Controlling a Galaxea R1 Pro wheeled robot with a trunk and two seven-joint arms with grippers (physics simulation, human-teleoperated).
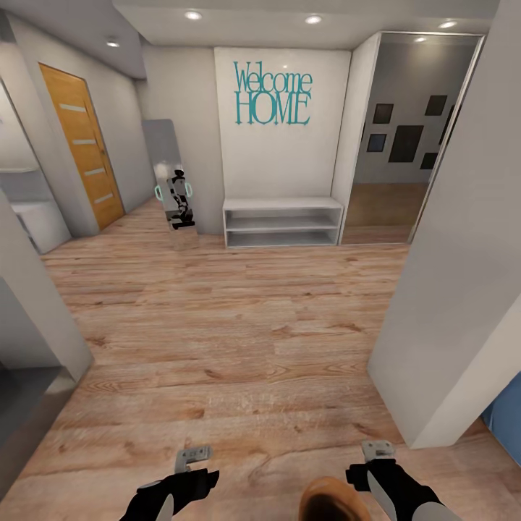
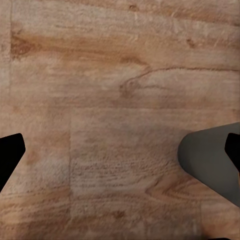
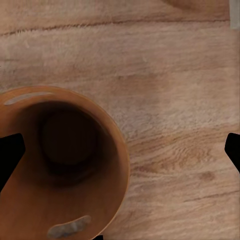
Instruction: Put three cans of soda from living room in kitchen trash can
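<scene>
I am in the white hall with the teal "Welcome HOME" lettering (image 1: pixel 272 94), over light wood floor. The brown-copper trash can (image 1: pixel 331 501) sits at the bottom edge of the head view, between my arms and closer to the right one. From above, the trash can (image 3: pixel 65 165) has a dark, empty inside. My left gripper (image 1: pixel 192 457) is open over bare floor, one fingertip (image 2: pixel 10 155) at each side of its wrist view. My right gripper (image 1: pixel 378 450) is open too, its fingertip (image 3: pixel 233 150) beside the bin. The soda cans are out of view.
A white low shelf unit (image 1: pixel 282 221) stands against the far wall. An orange door (image 1: pixel 83 145) is at the far left, and a narrow mirror (image 1: pixel 177 199) reflects the robot. A white wall corner (image 1: pixel 449 304) juts in close on the right, a grey one (image 1: pixel 32 311) on the left.
</scene>
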